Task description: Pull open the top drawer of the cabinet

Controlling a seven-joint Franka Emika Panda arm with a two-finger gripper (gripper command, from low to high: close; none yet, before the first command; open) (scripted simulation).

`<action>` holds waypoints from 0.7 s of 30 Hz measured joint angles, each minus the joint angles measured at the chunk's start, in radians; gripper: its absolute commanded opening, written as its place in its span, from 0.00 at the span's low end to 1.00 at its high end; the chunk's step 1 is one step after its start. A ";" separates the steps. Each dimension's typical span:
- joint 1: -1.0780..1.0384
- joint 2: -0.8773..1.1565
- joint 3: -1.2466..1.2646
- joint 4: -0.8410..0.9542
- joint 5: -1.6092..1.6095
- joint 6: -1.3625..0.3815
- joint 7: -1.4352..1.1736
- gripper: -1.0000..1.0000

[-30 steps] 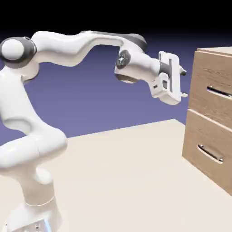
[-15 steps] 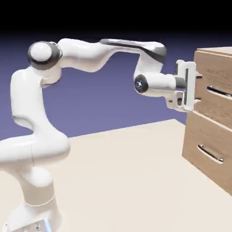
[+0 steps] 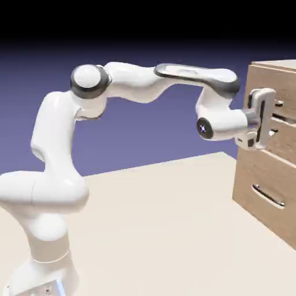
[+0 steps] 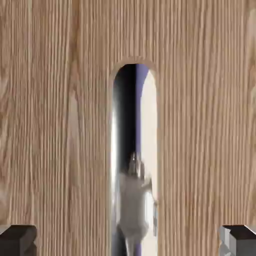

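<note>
At cabinet [image 3: 272, 150] front, gripper [image 3: 276, 118] spread wide, straddling bar handle [image 4: 126, 165] of top drawer [image 3: 284, 98], not yet clamped. Handle: rigid polished metal, likely slippery. Grip mid-bar; expect drawer to slide stiffly.

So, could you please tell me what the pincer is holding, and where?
Nothing: the open pincer straddles the top drawer's slim shiny metal bar handle, unclosed.

A pale cream table [image 3: 173, 219] lies before a blue-violet backdrop [image 3: 127, 133] darkening upward.
</note>
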 measured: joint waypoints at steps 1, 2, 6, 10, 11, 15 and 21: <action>0.000 0.000 0.000 0.000 0.000 0.000 0.000 0.00; 0.031 0.016 -0.019 -0.036 0.003 -0.010 -0.015 0.00; 0.166 0.077 -0.113 -0.181 0.011 -0.047 -0.072 0.00; 0.311 0.121 -0.224 -0.310 0.013 -0.076 -0.114 0.00; 0.347 0.127 -0.254 -0.340 0.013 -0.082 -0.121 0.00; 0.492 0.153 -0.373 -0.449 0.012 -0.102 -0.154 0.00; 0.548 0.371 -0.378 -0.437 0.059 -0.047 -0.410 0.00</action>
